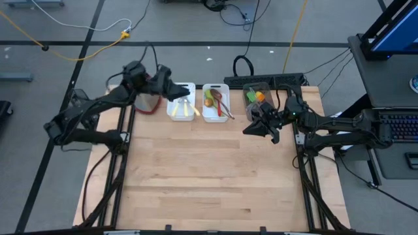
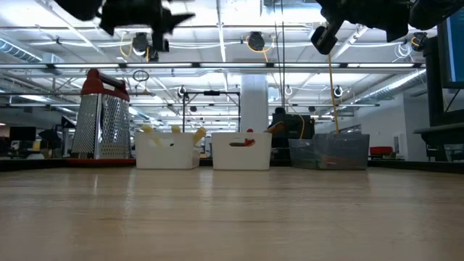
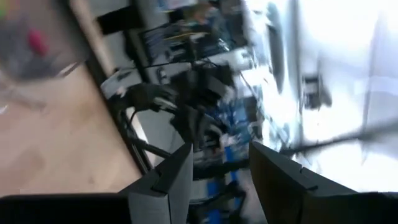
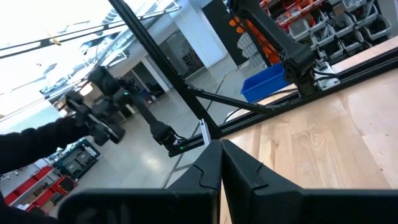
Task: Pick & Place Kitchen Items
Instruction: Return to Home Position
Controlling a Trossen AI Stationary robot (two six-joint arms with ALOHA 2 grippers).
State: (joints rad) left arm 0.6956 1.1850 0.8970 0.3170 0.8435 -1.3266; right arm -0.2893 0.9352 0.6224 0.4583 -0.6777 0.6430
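Two white bins (image 1: 190, 85) holding utensils (image 1: 219, 104), one grey tray (image 2: 330, 154), one grater (image 2: 103, 119)

The surface (image 1: 196, 176) is showing pale blond wood grain. At twelve o'clock, the left white bin (image 2: 167, 154) is holding yellow utensils (image 1: 185, 109), and the middle white bin (image 2: 241, 152) is holding green, brown and red utensils (image 1: 219, 103). At one o'clock, the translucent grey tray (image 2: 341, 154) is showing green and orange utensils (image 1: 256, 96). At eleven o'clock, the grater (image 2: 103, 119) is gleaming silver, dotted with holes, under a red top.

Left arm (image 1: 91, 112) and right arm (image 1: 339, 124), matte black and jointed, are trailing black cables; left tool (image 3: 221, 149) and right tool (image 4: 220, 144) are showing angular dark fingers (image 3: 168, 186).
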